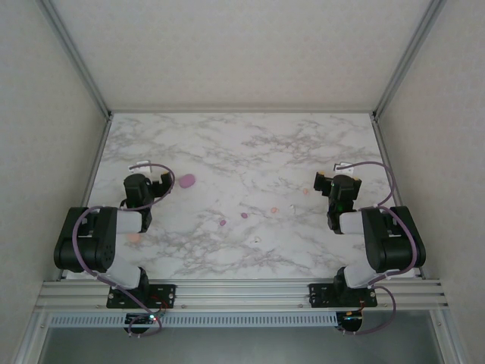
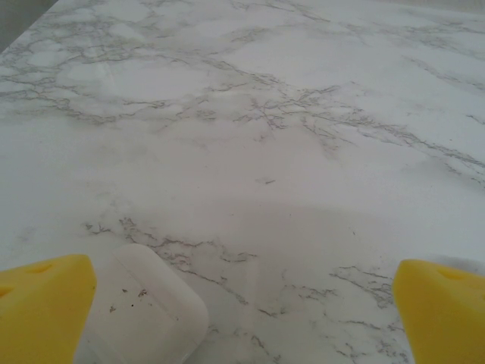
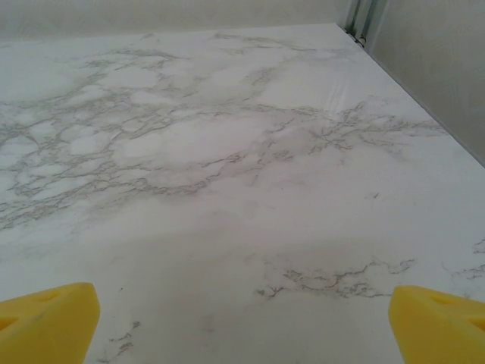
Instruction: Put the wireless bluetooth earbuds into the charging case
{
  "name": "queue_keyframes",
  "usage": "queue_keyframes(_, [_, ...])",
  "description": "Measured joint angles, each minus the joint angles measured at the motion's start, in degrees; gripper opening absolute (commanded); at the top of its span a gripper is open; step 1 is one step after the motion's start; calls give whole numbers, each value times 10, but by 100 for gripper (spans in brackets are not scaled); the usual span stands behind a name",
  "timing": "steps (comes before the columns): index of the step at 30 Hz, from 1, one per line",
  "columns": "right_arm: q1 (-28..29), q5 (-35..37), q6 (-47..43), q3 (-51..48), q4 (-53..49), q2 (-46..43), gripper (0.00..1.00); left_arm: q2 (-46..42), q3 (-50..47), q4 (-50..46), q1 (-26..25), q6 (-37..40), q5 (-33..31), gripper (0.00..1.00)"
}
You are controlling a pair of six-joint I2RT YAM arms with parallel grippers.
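- Both tools gape wide open and empty: the left tool has a white case just inside one finger, and the right tool hangs over bare surface.
- The earbuds lie scattered mid-surface, apart from a purple case.
- Buds this tiny could squirt from the pinch and roll away.
- No readable brand or writing.

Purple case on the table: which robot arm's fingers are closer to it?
Left. The left fingers sit just left of the purple case, close beside it. The right fingers are far off on its right side.
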Motion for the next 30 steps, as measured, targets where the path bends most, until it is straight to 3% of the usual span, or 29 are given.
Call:
queue_keyframes(7, [0,-15,-3,1,-21,-10,99,-12,0,-5,0,-4,-4,100])
queue_keyframes(10, [0,-16,2,28,-105,-41,99,-53,0,-33,2,-19,-21,100])
queue_keyframes(16, [-1,-43,47,152,-325,-132,99,-149,101,-254,17,-101,-70,100])
queue_keyframes(21, [-2,-149,91,263,-501,-162,97,-160,219,-432,23,-140,-54,98])
queue_keyframes(26, [-1,-268,113,307,-612,-161,96,-80,336,-602,23,-138,14,82])
queue_keyframes(30, [3,-329,125,332,-674,-147,96,6,402,-689,21,-132,74,81])
